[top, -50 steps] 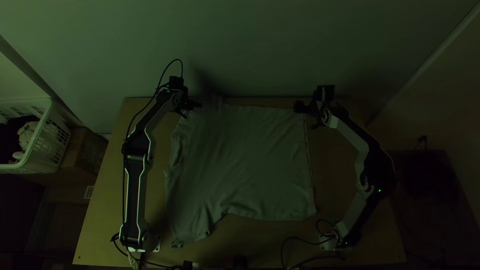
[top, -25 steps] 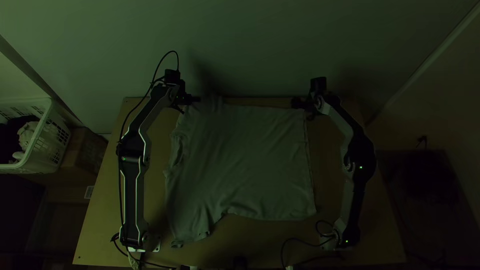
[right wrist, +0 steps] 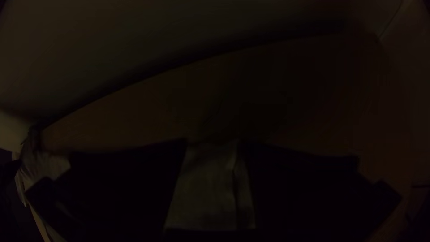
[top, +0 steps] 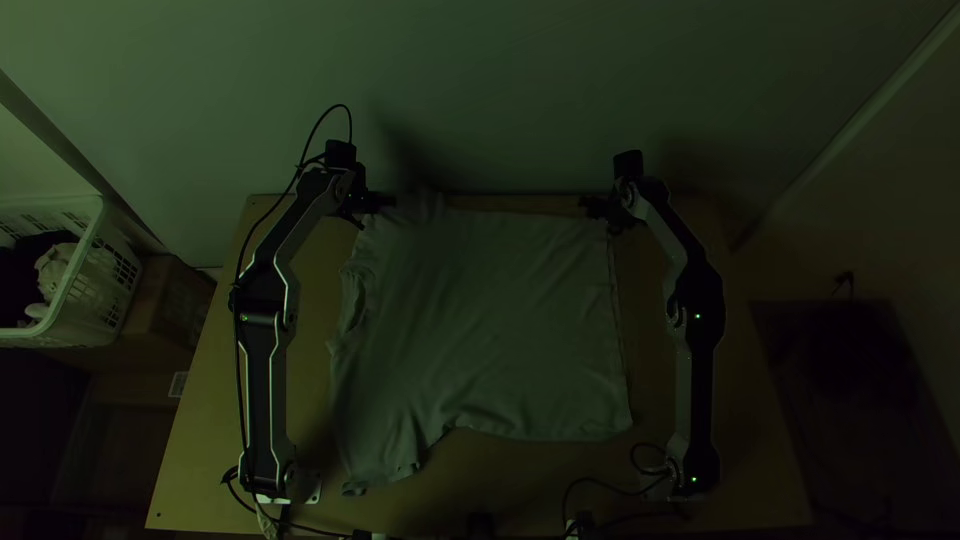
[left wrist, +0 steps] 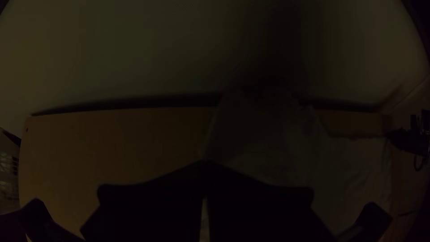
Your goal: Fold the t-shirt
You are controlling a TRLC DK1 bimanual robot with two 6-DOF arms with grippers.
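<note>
The grey t-shirt lies spread over the middle of the table, slightly wrinkled, with ruffled folds along its left side. At its far left corner is my left gripper. The left wrist view has the left gripper with its fingertips together at the edge of the shirt; no cloth can be made out pinched there. My right gripper is at the shirt's far right corner. In the right wrist view the right gripper stands open, a strip of shirt visible between its fingers.
Bare wood of the table borders the shirt, and a wall rises directly behind the far edge. A white basket with cloth in it stands beyond the table's left side. Cables lie near the right arm's base.
The left gripper has risen slightly and the right gripper has come down. The right arm's elbow has swung inward to the left, while the left arm's has moved a little outward. The shirt looks unchanged.
</note>
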